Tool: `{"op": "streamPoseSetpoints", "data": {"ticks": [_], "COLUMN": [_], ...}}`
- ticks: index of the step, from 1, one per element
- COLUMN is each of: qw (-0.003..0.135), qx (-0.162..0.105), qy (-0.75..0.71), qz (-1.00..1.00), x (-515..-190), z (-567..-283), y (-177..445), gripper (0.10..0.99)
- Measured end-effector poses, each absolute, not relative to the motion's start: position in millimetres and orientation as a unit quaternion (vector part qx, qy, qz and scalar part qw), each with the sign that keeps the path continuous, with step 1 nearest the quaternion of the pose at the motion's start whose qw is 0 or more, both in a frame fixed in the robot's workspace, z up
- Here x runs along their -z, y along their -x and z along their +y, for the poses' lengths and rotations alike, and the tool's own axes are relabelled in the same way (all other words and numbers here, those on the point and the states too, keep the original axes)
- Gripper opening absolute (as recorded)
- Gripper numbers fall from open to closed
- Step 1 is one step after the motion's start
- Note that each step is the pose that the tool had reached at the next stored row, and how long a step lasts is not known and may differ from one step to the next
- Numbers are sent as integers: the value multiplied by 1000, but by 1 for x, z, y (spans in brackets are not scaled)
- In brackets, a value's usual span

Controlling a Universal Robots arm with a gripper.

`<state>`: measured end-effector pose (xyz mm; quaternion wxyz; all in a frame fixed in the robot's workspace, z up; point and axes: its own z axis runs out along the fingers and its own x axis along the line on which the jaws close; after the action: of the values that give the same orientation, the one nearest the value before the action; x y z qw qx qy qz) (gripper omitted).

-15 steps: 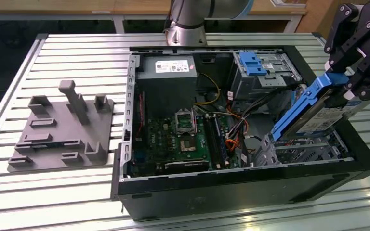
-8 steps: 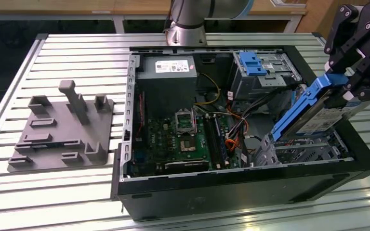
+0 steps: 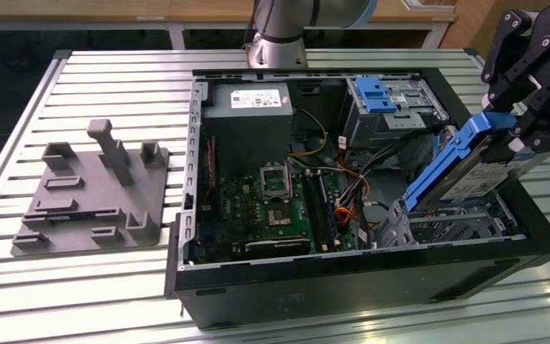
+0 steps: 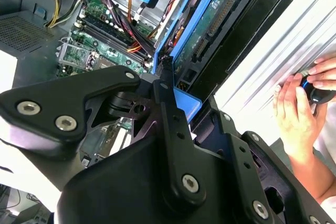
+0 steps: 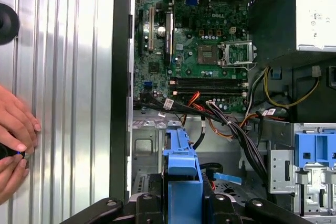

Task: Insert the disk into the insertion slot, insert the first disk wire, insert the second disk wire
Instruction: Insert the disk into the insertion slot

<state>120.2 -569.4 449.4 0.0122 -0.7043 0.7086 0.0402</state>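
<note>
My pincer (image 3: 512,136) grips the disk (image 3: 458,179) by its upper end, long axis slanting steeply down, lower end at the insertion slot (image 3: 452,223) in the case (image 3: 351,279) corner.

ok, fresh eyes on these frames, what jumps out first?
The gripper clamps the disk, whose bright blue frame is tilted steeply with its lower end at the insertion slot, inside the open computer case at the exterior view's right. Next come the grey fixture plate on the table at the exterior view's left, and a person's hands beside the case in the first wrist view.
</note>
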Motion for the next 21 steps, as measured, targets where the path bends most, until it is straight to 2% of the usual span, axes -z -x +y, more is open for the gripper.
{"op": "streamPoseSetpoints", "data": {"ticks": [21], "qw": [12], "qx": [-40], "qy": [704], "qz": [709], "x": [-440], "z": [-570], "y": [-120], "gripper": [365]}}
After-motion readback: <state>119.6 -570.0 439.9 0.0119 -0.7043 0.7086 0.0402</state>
